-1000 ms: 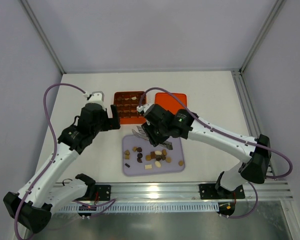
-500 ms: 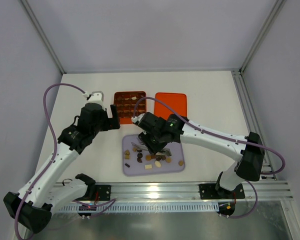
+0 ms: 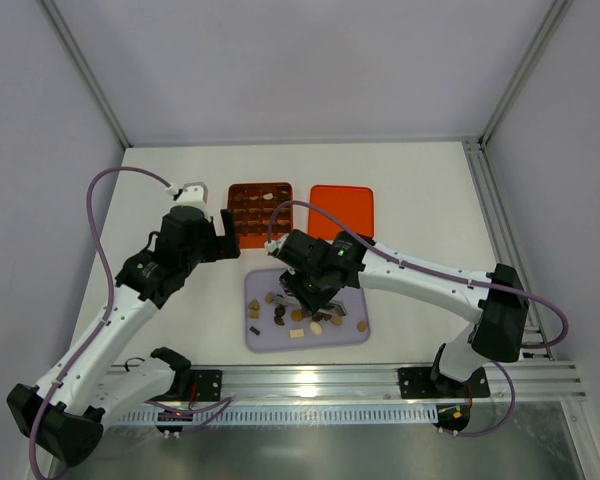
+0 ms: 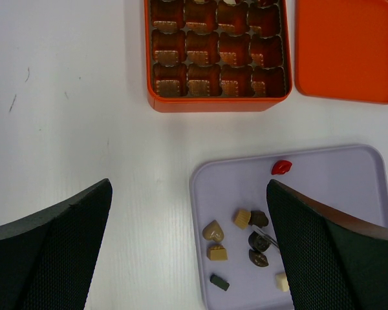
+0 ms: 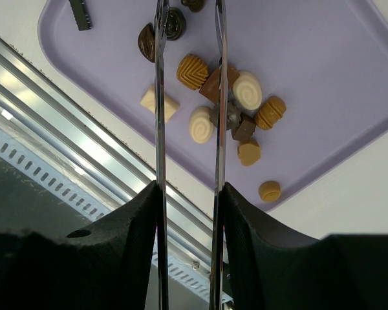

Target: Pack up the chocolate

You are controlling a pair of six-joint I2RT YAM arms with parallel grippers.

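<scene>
Right wrist view: the right pincer [image 5: 187, 194] clamps metal tweezers [image 5: 158, 129], blades apart over the chocolate [image 5: 247, 90] scattered on a lilac tray [image 5: 323, 51]; the left pincer [image 4: 189, 187] hangs spread wide.

We see the left hand [image 4: 188, 186] wide open, its dark fingers [image 4: 52, 252] at both bottom corners. Between them, on the white desk [image 4: 64, 97], lies a lilac tray [image 4: 323, 174] with the chocolate [image 4: 242, 218]. One red piece [image 4: 281, 167] lies apart from the others. Farther up are the orange gridded box [image 4: 216, 103] and, just beside it, the flat orange lid [image 4: 346, 48].
</scene>
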